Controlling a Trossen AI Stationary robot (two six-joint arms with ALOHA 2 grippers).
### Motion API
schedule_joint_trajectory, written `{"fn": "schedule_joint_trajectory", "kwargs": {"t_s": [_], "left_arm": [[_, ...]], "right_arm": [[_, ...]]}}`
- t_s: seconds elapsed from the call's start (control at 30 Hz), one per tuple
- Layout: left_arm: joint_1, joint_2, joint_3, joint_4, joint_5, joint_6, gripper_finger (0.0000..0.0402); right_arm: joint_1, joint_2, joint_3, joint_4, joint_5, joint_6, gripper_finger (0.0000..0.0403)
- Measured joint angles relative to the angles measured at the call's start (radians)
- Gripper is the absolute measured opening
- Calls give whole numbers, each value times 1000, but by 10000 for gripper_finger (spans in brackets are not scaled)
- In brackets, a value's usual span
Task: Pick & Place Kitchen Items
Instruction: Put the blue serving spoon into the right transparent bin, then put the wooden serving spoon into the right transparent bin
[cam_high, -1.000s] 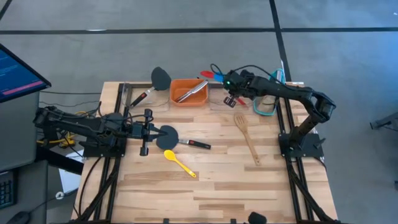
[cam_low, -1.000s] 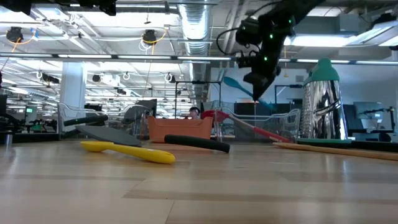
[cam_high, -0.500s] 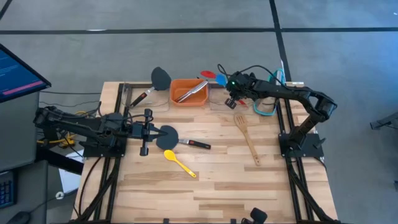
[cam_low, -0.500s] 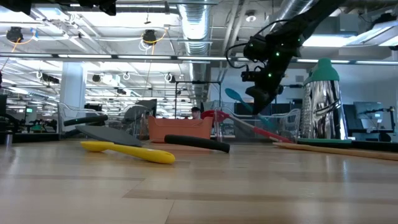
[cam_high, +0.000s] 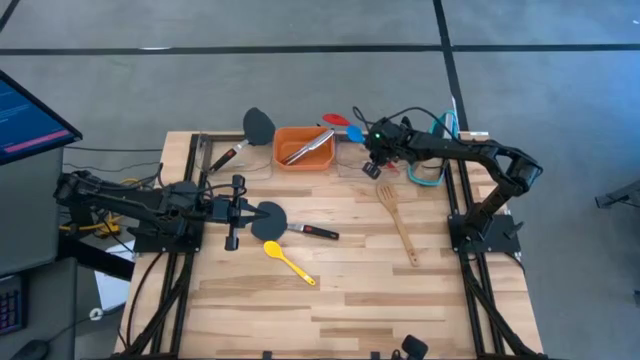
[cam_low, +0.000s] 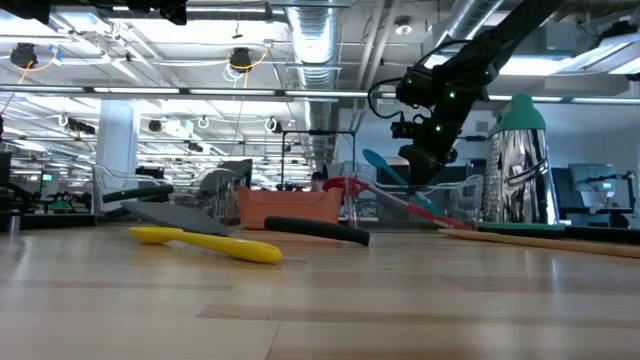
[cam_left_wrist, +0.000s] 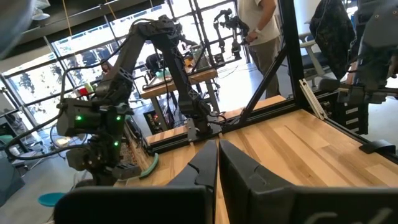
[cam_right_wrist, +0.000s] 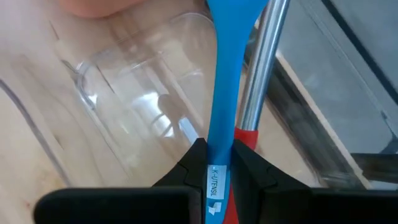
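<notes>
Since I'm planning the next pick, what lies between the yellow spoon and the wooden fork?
Bare tabletop lies between the yellow spoon and the wooden fork, seen in the high view.

One legible label: small white sticker (cam_right_wrist: 215, 190) on the blue spoon's handle (cam_right_wrist: 222, 81), printed lengthwise, reading roughly "UTENSIL". Sticker's smaller print unreadable. No other readable text.
</notes>
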Motion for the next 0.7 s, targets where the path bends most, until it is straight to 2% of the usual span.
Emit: {"fn": "schedule_joint_trajectory", "kwargs": {"t_s": [0.23, 0.4, 0.57, 0.7], "left_arm": [[0, 0, 0, 0, 0, 0, 2], [0, 0, 0, 0, 0, 0, 2], [0, 0, 0, 0, 0, 0, 2], [0, 0, 0, 0, 0, 0, 2]], "right_arm": [[-3, 0, 0, -6, -20, 9, 42], [-1, 0, 0, -5, -13, 37, 111], [17, 0, 1, -3, 99, 78, 186], [40, -3, 24, -47, 114, 66, 227]]}}
